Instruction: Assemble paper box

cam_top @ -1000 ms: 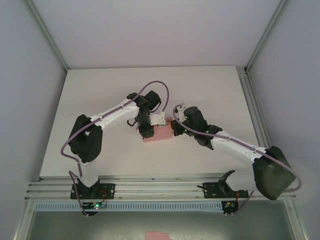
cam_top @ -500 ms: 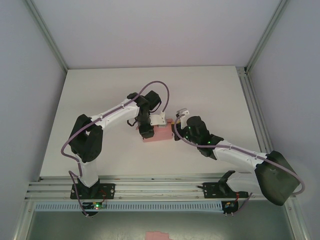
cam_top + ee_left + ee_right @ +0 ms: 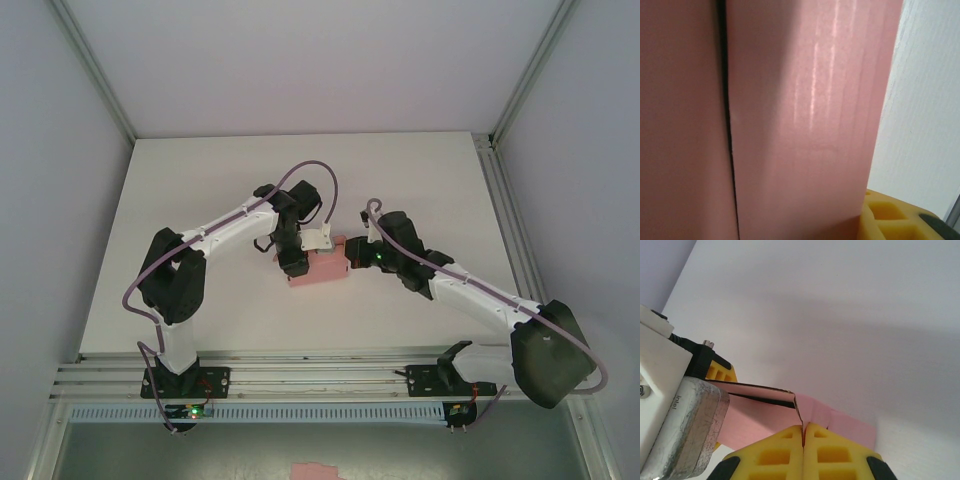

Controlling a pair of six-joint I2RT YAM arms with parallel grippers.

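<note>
Overall, a white desk [image 3: 200, 200] was seen beneath both tools, with the left arm [image 3: 230, 225] and the right arm [image 3: 470, 290] bent inward toward its middle. The paper box [image 3: 322, 270], pink and partly folded, was found between the two tools, resting on the desk. The left tool [image 3: 296, 262] was closed on the box's left end, which was held between its fingers. In the left wrist view the pink card [image 3: 805, 125] was pressed close against the camera, with a dark seam running down it and one yellow pad [image 3: 885, 220] just beside its lower corner. The right tool [image 3: 352, 258] was closed, its yellow pads [image 3: 835, 450] pressed together at the box's right edge [image 3: 760, 417]. Whether card was pinched there could not be told. A small pink scrap [image 3: 312, 470] lay well in front of both tools.
</note>
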